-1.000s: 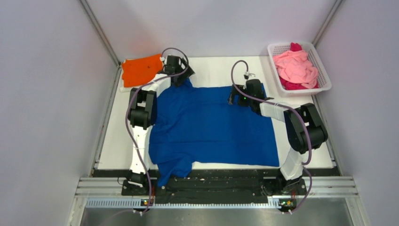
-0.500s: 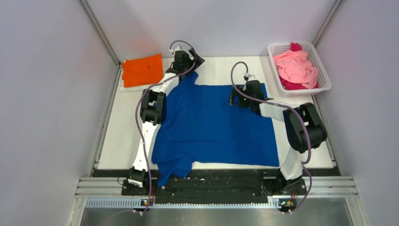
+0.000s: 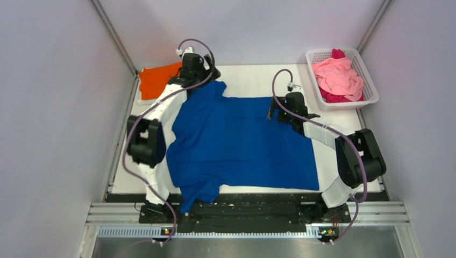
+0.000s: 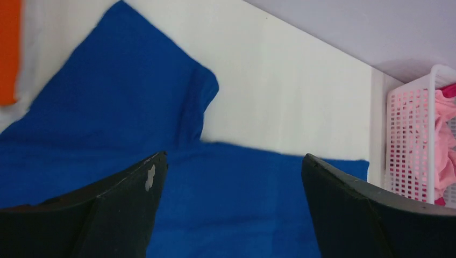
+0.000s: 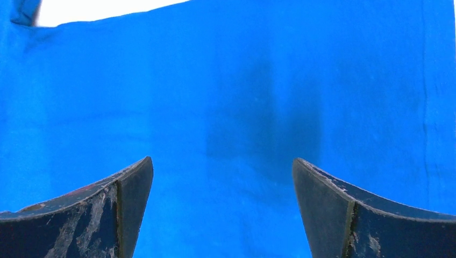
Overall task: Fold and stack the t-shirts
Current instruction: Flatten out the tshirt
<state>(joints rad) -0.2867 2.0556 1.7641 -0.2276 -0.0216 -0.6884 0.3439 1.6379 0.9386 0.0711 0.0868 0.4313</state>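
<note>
Both spread: left pincer near blue t-shirt sleeve, right pincer over its body.

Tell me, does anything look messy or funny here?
Yes. The blue t-shirt lies mostly flat, but its near sleeve is crumpled and hangs off the table's near edge onto the black rail.

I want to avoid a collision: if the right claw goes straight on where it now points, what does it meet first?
The right claw would probably meet the blue t-shirt first; how far away it lies is unclear.
</note>
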